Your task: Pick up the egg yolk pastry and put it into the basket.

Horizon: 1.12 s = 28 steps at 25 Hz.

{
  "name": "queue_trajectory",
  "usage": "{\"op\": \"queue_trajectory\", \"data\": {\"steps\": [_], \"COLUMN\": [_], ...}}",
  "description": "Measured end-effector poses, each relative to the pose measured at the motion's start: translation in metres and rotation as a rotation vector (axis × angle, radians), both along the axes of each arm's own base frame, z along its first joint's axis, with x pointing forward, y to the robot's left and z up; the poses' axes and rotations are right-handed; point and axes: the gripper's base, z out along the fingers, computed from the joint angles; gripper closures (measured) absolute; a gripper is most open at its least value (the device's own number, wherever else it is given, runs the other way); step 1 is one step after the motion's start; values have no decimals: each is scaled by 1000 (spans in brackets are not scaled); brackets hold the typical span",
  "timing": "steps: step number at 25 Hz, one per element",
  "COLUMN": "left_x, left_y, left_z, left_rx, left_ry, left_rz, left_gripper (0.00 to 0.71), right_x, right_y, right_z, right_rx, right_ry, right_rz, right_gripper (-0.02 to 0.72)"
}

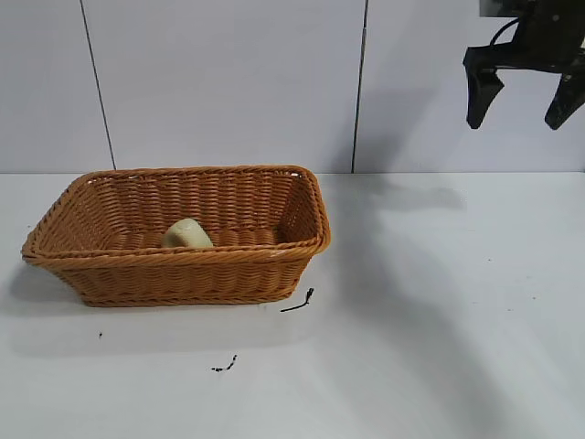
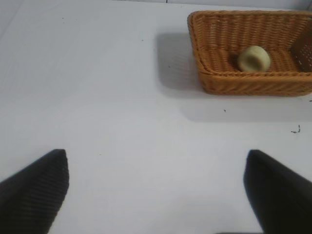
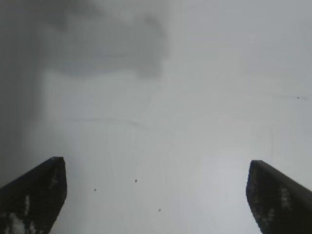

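The egg yolk pastry [image 1: 187, 234], a small pale yellow-green lump, lies on its side inside the orange-brown wicker basket [image 1: 101, 258] at the table's left. Both show in the left wrist view, the pastry [image 2: 254, 58] in the basket [image 2: 253, 83]. My right gripper [image 1: 519, 117] hangs open and empty high at the upper right, far from the basket. In the right wrist view its fingers [image 3: 34, 195] are spread over bare table. My left gripper [image 2: 156, 161] is open and empty, well away from the basket; it is out of the exterior view.
Small dark scraps lie on the white table in front of the basket [image 1: 299, 303] [image 1: 225, 365]. A white panelled wall [image 1: 228, 82] stands behind the table.
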Motion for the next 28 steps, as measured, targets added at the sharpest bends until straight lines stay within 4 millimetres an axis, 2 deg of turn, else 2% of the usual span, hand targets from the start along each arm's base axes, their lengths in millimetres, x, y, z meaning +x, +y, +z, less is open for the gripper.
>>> {"op": "queue_trajectory", "data": {"steps": [5, 10, 15, 18, 24, 26, 28], "left_x": [0, 0, 0, 0, 0, 0, 0], "left_y": [0, 0, 0, 0, 0, 0, 0], "left_z": [0, 0, 0, 0, 0, 0, 0], "left_rx": [0, 0, 0, 0, 0, 0, 0], "left_ry": [0, 0, 0, 0, 0, 0, 0], "left_rz": [0, 0, 0, 0, 0, 0, 0], "left_gripper": [14, 14, 14, 14, 14, 14, 14], "right_x": [-69, -142, -217, -255, -314, -329, -340], "right_y": [3, 7, 10, 11, 14, 14, 15], "right_z": [23, 30, 14, 4, -20, -27, -26], "right_rx": [1, 8, 6, -4, -15, -16, -19], "right_ry": [10, 10, 18, -60, -204, -241, -312], "right_rz": [4, 14, 24, 38, 38, 36, 32], "right_gripper": [10, 10, 10, 10, 10, 10, 10]}}
